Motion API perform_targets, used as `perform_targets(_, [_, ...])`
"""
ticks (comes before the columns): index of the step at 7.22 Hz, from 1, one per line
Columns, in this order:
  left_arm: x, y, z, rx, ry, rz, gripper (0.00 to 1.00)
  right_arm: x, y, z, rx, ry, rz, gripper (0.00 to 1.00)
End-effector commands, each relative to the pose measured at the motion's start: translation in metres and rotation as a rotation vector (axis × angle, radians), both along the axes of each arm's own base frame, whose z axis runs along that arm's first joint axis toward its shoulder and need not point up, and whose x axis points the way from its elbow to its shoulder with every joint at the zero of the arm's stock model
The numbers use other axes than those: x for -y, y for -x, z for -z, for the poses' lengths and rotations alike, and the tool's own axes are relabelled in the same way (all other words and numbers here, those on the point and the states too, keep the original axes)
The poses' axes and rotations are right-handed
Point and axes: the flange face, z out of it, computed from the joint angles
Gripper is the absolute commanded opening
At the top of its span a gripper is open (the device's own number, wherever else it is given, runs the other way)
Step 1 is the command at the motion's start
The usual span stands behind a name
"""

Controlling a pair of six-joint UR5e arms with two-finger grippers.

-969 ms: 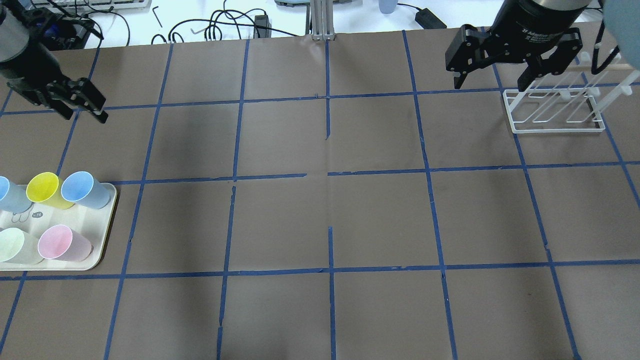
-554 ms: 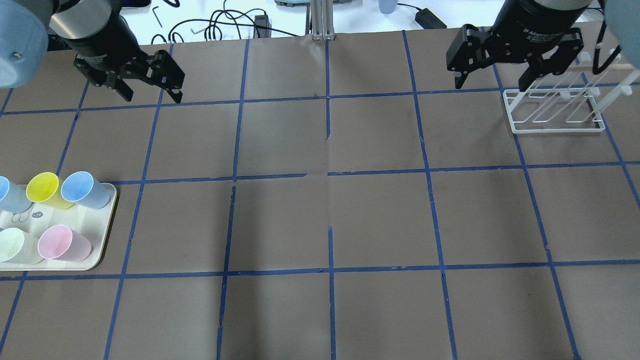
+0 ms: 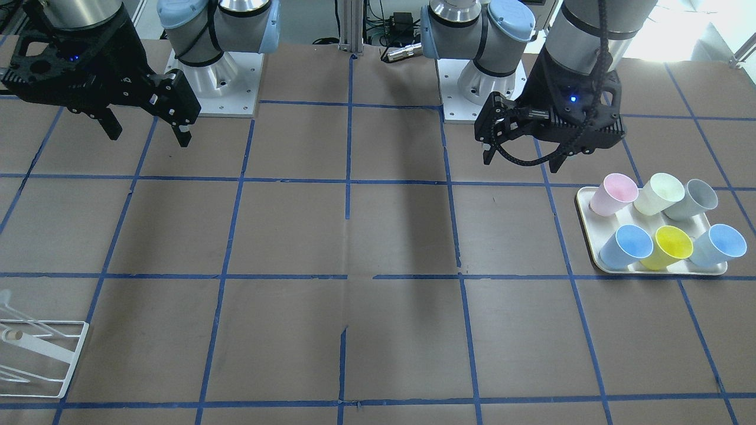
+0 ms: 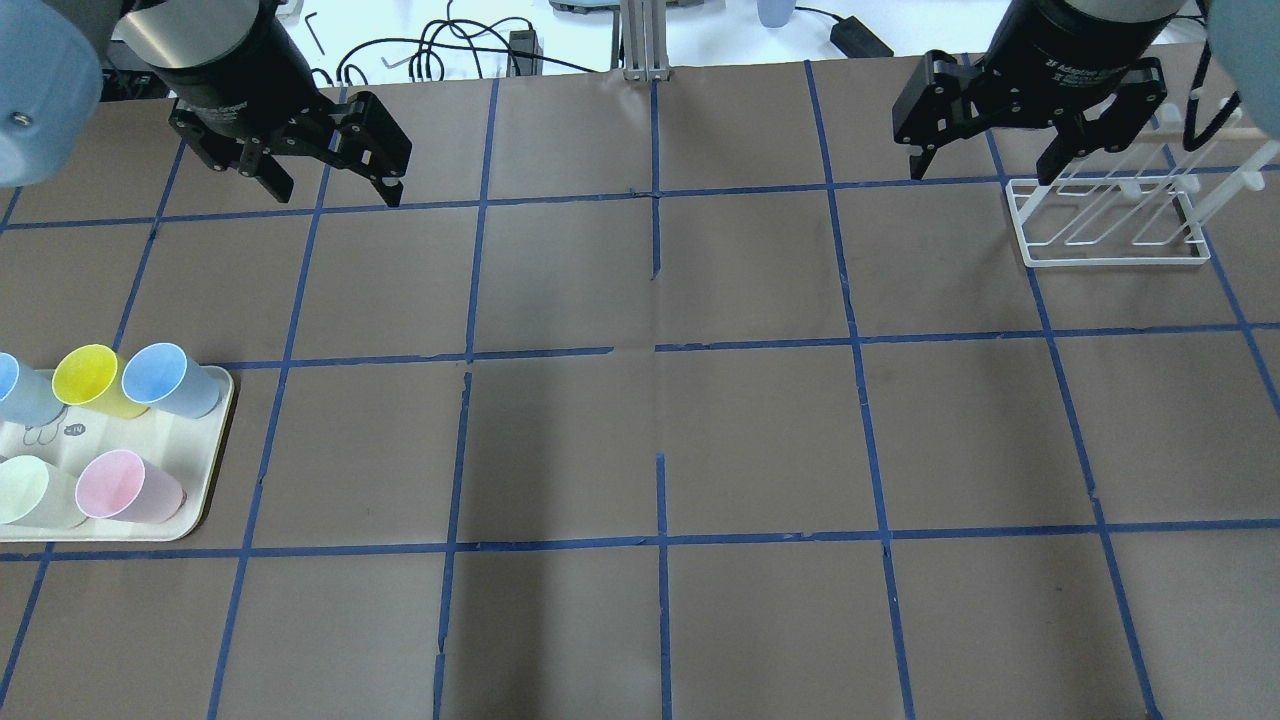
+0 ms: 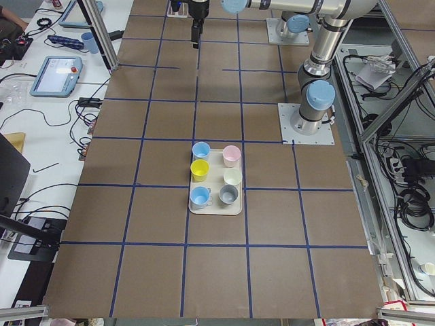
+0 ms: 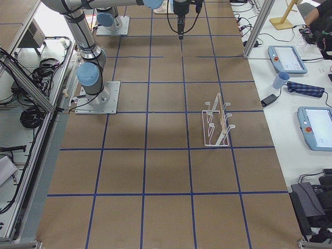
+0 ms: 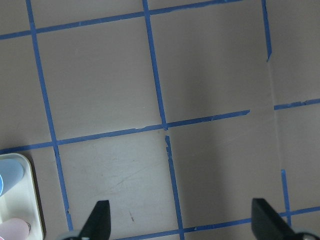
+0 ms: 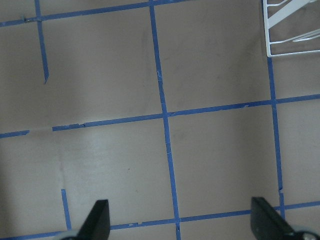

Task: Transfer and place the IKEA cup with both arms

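IKEA cup (image 3: 670, 246), smooth tapered yellow plastic, sits on tray (image 3: 588, 225).

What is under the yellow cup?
A cream tray: the yellow cup stands on it between two blue cups. The patch of tray right beneath the cup is covered, so nothing there can be seen.
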Motion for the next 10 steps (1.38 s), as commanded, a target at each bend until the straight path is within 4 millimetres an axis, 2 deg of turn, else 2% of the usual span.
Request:
perform_targets(1, [0.006, -0.022, -0.006, 0.004, -0.044, -0.095, 1.0, 0.0, 0.0, 0.0, 0.0, 0.0, 0.0, 1.0])
perform_targets(2, [0.006, -0.032, -0.004, 0.038, -0.072, -0.107, 1.0, 0.0, 0.0, 0.0, 0.0, 0.0, 0.0, 1.0])
perform_targets(10, [0.006, -0.026, -0.006, 0.06, -0.015, -0.093, 1.0, 0.0, 0.0, 0.0, 0.0, 0.0, 0.0, 1.0])
